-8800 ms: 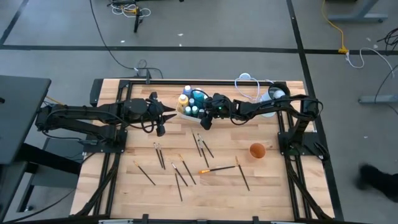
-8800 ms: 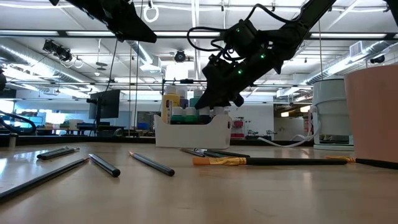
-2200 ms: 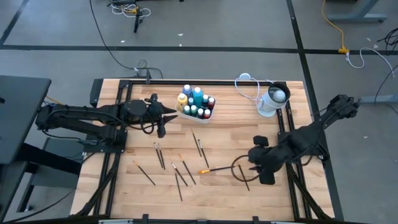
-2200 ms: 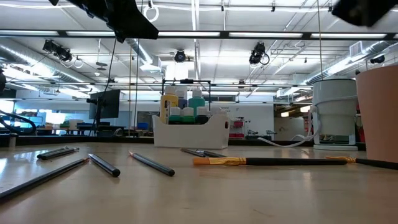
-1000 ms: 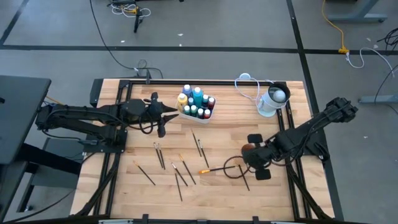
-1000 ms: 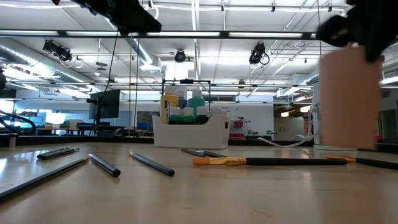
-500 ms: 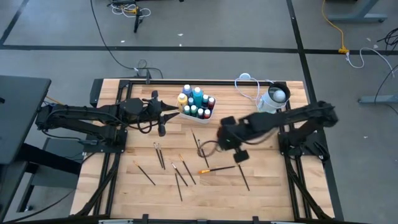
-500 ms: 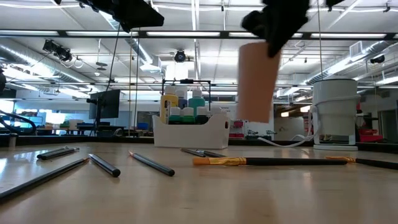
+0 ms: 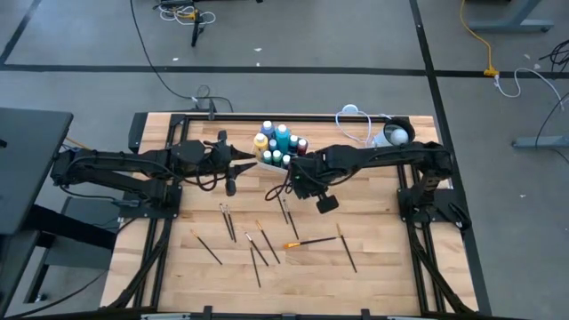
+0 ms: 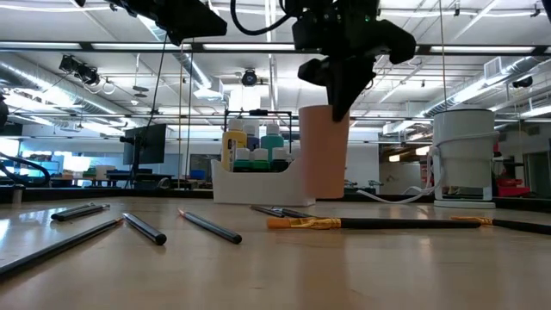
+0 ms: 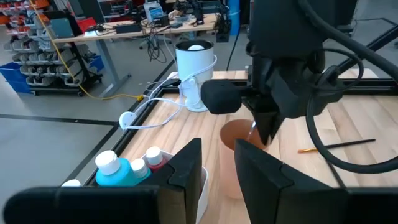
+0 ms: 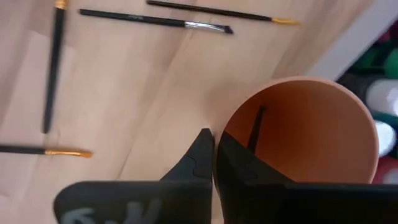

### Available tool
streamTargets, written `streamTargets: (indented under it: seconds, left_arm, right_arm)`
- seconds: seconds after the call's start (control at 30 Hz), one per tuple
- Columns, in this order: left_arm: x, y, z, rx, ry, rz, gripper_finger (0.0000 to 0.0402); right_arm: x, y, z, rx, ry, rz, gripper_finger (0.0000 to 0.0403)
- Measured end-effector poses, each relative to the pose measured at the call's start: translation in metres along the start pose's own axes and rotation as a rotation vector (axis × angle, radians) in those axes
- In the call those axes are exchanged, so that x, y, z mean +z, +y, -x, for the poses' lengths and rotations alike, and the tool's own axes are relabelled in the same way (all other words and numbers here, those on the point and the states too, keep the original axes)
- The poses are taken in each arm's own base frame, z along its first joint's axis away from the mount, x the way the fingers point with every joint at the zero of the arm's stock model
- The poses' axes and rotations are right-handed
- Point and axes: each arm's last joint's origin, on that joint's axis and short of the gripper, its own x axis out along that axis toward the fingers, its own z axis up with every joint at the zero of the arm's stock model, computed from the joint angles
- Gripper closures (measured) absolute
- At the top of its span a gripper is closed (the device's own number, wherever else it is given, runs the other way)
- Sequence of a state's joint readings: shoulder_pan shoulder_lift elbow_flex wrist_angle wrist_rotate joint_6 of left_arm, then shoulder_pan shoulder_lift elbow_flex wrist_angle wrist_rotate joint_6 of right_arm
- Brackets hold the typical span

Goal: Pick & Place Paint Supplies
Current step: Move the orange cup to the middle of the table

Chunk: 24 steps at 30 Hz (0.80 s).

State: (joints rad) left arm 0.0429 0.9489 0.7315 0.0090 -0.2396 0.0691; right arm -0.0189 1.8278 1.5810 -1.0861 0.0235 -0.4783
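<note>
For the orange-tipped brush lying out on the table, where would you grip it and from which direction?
Grip the orange-tipped brush near mid-handle, coming straight down from above with the fingers spanning its width. It lies flat on the wooden table, thin and long, so only a top approach gets fingers on both sides. A dark brush lies close by its dark end, so I would favour the half by the orange tip, which looks clearer.

wooden table point(image 9: 382, 258), scattered brushes point(image 9: 258, 249), bottle tray point(image 9: 271, 164)

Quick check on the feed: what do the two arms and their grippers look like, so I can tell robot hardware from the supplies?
Both arms are matte black with jointed links and looping black cables. The left gripper and right gripper end in two flat, dark, tapered fingers.
</note>
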Motion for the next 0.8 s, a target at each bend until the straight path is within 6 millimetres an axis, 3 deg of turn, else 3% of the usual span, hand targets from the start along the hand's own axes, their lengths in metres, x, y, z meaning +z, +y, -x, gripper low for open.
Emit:
streamTargets:
  seconds: [0.2,0.5,0.8]
  left_arm:
    - [0.000,0.000,0.000,-0.001,0.004,0.004,0.0299]
    - [-0.001,0.000,0.000,-0.009,0.011,0.008,0.0299]
    - [-0.002,0.000,0.000,-0.009,0.019,0.006,0.0299]
  right_arm:
    - [0.001,-0.004,-0.003,0.088,-0.067,-0.007,0.0403]
    - [0.002,-0.005,-0.015,0.108,-0.036,-0.019,0.0400]
    - [0.003,-0.006,-0.014,0.095,-0.046,-0.046,0.0363]
